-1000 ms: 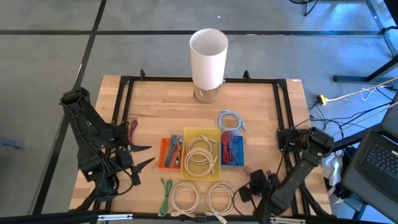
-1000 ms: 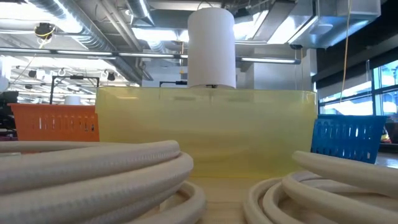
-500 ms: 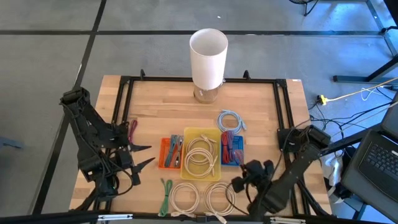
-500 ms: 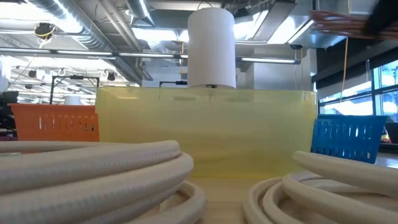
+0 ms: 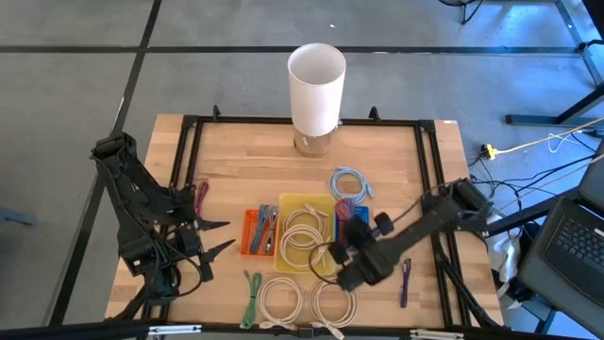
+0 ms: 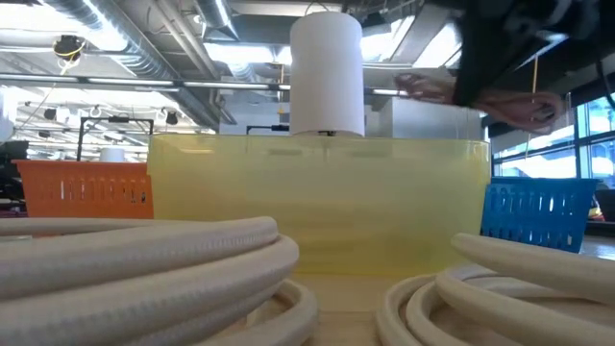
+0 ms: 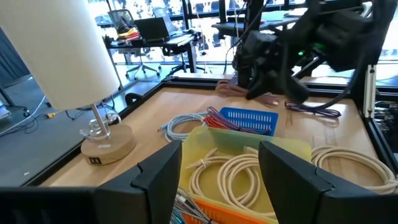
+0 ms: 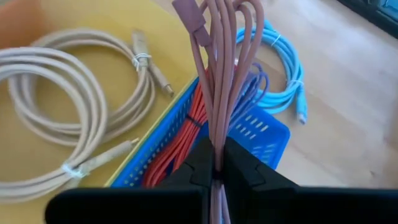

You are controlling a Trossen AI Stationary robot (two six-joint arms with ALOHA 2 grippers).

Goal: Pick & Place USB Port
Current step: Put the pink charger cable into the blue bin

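**Operator:** Since a second ago my right arm has swung in from the tabletop's (image 5: 236,156) right front corner; the right claw (image 5: 351,247) now hangs over the blue basket (image 5: 364,242), beside the yellow tray (image 5: 304,201).

**Colleague:** Is it carrying anything?

**Operator:** Yes. Its fingers (image 8: 200,163) are pressed together on a pink cable bundle (image 8: 219,74), gathered in loops, with a flat connector showing at one end. It hangs in the air above the basket, touching nothing below.

**Colleague:** Count what else I should see.

**Operator:** Three baskets in a row: orange (image 5: 248,233), yellow, blue. Two cream coils (image 5: 304,236) lie in the yellow tray, two more cream coils (image 5: 281,300) on the wood in front of it. One light blue cable (image 5: 351,182) behind the blue basket, red cables (image 8: 180,143) inside it, one green cable (image 5: 251,295) front left, one purple cable (image 5: 405,280) front right, one magenta cable (image 5: 201,198) by the left arm. One white lamp (image 5: 316,90) at the back.

**Colleague:** And the left?

**Operator:** The left claw (image 5: 220,236) waits at the left side, fingers spread and empty.
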